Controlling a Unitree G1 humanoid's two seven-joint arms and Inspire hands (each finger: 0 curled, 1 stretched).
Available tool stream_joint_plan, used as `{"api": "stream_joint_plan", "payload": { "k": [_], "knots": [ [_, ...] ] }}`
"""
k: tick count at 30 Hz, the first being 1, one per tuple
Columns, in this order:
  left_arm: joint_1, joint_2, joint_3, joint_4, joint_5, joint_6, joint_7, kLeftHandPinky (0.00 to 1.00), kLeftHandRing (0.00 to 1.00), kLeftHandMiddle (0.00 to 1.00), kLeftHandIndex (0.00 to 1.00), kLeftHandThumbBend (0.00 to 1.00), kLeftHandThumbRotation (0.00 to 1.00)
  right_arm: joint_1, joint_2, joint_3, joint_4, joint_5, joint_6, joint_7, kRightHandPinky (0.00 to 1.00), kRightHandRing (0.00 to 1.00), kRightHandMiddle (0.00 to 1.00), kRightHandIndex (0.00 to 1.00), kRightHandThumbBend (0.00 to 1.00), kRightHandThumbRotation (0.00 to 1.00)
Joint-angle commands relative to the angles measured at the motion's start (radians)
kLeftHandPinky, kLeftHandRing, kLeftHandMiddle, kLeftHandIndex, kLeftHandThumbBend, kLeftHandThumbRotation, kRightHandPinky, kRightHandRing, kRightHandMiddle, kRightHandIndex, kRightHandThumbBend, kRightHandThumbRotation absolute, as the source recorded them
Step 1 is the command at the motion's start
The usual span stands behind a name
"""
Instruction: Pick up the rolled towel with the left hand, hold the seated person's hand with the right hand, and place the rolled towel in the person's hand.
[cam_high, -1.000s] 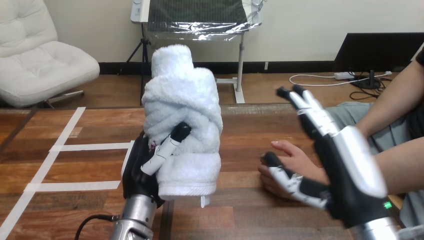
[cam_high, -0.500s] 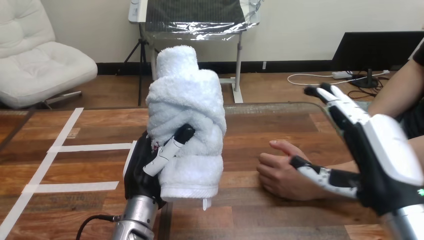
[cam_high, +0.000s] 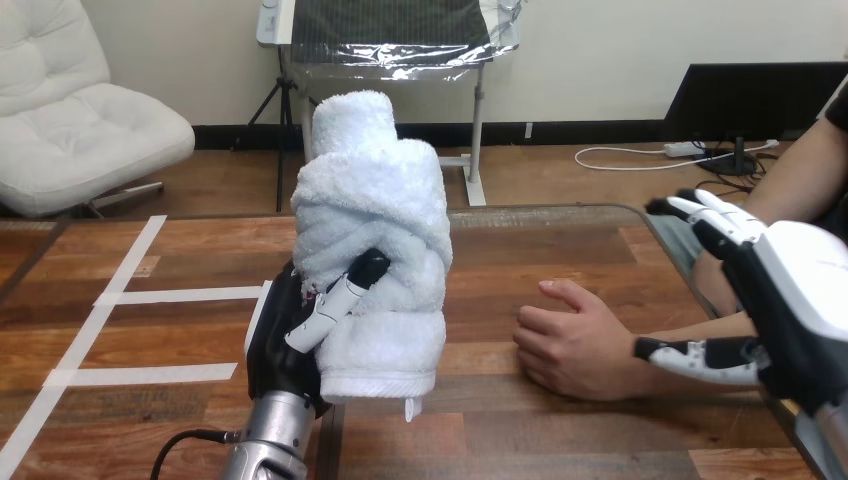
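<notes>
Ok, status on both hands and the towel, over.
Left hand shut on white rolled terry towel, upright. Right hand open beside person's hand, not clasping. Nothing between them.

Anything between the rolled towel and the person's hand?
Nothing: in the head view, only bare table separates the rolled towel from the person's hand.

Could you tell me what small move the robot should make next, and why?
Probably slide the right robot hand in and curl it round the person's hand, which rests on the table. That robot hand is open just beside it, gripping nothing, while the left robot hand already clasps the rolled towel upright.
</notes>
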Motion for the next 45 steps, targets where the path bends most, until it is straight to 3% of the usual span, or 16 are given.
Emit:
{"api": "stream_joint_plan", "payload": {
  "k": [1, 8, 16, 27, 37, 45],
  "knots": [
    [-0.035, -0.101, -0.013, -0.064, 0.016, -0.042, -0.023, 0.24, 0.3, 0.36, 0.45, 0.86, 0.11, -0.088, -0.061, -0.019, 0.008, -0.007, 0.036, 0.043, 0.83, 0.93, 0.92, 0.85, 0.79, 0.0],
    [-0.031, -0.104, -0.017, -0.076, 0.014, -0.039, -0.035, 0.24, 0.3, 0.36, 0.45, 0.86, 0.11, -0.127, -0.131, 0.002, 0.035, -0.04, 0.09, 0.13, 0.84, 0.92, 0.91, 0.84, 0.81, 0.0],
    [-0.028, -0.103, -0.024, -0.085, 0.014, -0.038, -0.049, 0.24, 0.3, 0.36, 0.45, 0.83, 0.11, -0.178, -0.181, 0.037, 0.055, -0.067, 0.156, 0.24, 0.84, 0.91, 0.91, 0.84, 0.82, 0.0],
    [-0.019, -0.104, -0.032, -0.106, 0.007, -0.034, -0.074, 0.23, 0.29, 0.36, 0.45, 0.81, 0.1, -0.271, -0.252, 0.103, 0.125, -0.095, 0.184, 0.365, 0.81, 0.89, 0.89, 0.83, 0.85, 0.0],
    [-0.01, -0.1, -0.037, -0.125, 0.003, -0.024, -0.085, 0.24, 0.29, 0.36, 0.45, 0.82, 0.1, -0.355, -0.288, 0.162, 0.193, -0.107, 0.2, 0.452, 0.82, 0.89, 0.89, 0.83, 0.86, 0.0],
    [-0.003, -0.101, -0.041, -0.142, -0.001, -0.021, -0.082, 0.23, 0.29, 0.35, 0.44, 0.81, 0.1, -0.43, -0.318, 0.239, 0.255, -0.149, 0.193, 0.53, 0.84, 0.9, 0.9, 0.85, 0.83, 0.0]
  ]
}}
